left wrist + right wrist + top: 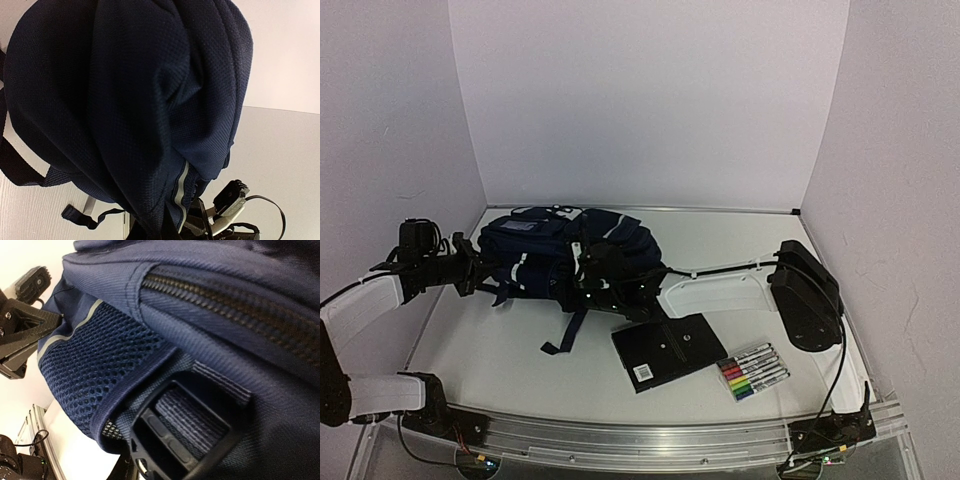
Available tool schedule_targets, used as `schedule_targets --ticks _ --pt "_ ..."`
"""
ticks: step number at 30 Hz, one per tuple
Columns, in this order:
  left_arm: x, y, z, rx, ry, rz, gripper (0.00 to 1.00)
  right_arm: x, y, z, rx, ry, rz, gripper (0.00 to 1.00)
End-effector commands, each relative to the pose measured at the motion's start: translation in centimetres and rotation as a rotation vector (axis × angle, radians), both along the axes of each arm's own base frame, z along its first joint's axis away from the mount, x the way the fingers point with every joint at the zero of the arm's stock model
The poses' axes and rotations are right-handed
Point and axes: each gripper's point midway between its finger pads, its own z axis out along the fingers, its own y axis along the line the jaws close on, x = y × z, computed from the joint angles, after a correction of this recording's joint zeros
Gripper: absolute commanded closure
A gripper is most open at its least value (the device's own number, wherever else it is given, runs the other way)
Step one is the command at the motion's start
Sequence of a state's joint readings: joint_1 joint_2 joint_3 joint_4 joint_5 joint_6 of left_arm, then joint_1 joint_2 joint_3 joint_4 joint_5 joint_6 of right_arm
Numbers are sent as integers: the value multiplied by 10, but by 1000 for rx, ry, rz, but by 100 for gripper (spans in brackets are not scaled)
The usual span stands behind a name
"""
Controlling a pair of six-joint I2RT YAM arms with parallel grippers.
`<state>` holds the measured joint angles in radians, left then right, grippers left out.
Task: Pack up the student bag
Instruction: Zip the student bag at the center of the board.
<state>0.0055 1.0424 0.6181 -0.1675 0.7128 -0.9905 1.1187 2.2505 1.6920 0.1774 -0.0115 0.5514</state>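
The student bag (570, 252) is a navy backpack with white stripes, lying on its side on the white table. My left gripper (485, 272) is at its left end. In the left wrist view the bag's fabric (130, 100) fills the frame and its folds run down together to where my jaws are, so it looks pinched; the fingers themselves are hidden. My right gripper (592, 283) is pressed against the bag's near side. The right wrist view shows a mesh pocket (95, 365), a zip and a black buckle (185, 440) very close; its fingers are hidden.
A black notebook (668, 350) lies flat in front of the bag. A pack of coloured markers (753, 372) lies to its right. A loose black strap (570, 330) trails toward the near edge. The right arm's wrist (231, 197) shows in front of the bag.
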Motion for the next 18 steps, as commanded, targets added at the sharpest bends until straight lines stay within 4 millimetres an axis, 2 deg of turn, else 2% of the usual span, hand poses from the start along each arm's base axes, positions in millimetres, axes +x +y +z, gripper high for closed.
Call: schedule_targets --ticks 1,9,18 --pt "7 -10 48 -16 -165 -75 100 11 8 11 62 -53 7 80" --pt "7 -10 47 -14 -162 -75 100 8 9 9 66 -63 28 76" --pt "6 -10 46 -15 -160 -74 100 17 15 10 85 -66 -5 75"
